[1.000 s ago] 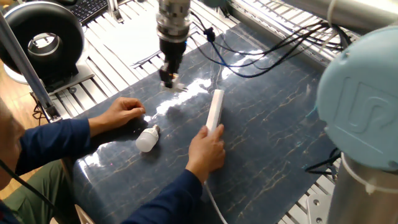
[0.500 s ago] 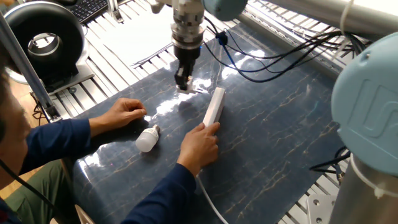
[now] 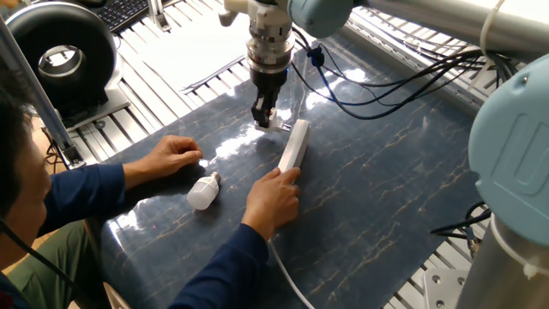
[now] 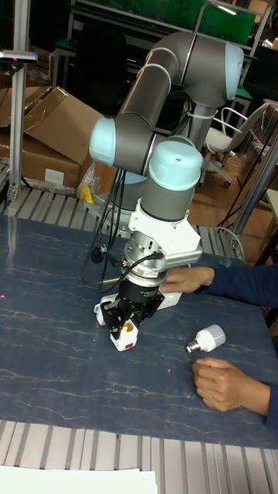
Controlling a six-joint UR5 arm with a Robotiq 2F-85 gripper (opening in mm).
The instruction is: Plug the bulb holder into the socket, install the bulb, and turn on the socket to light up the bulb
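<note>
Counting one socket (image 3: 294, 147), one bulb (image 3: 202, 191), one bulb holder (image 4: 123, 333) clenched in the claw (image 3: 263, 117), socket just beside it, bulb well apart.

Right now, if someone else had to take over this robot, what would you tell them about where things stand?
Gripper: low over the far end of the socket, apparently shut on the small white holder; the grip itself is hard to see.
Socket: standing on its long edge on the table, a person's hand steadying its near end.
Bulb: lying loose on the table, beside the person's other hand.
Done: holder picked up and brought to the socket.
Left: seat the holder, screw in the bulb, switch on.
</note>
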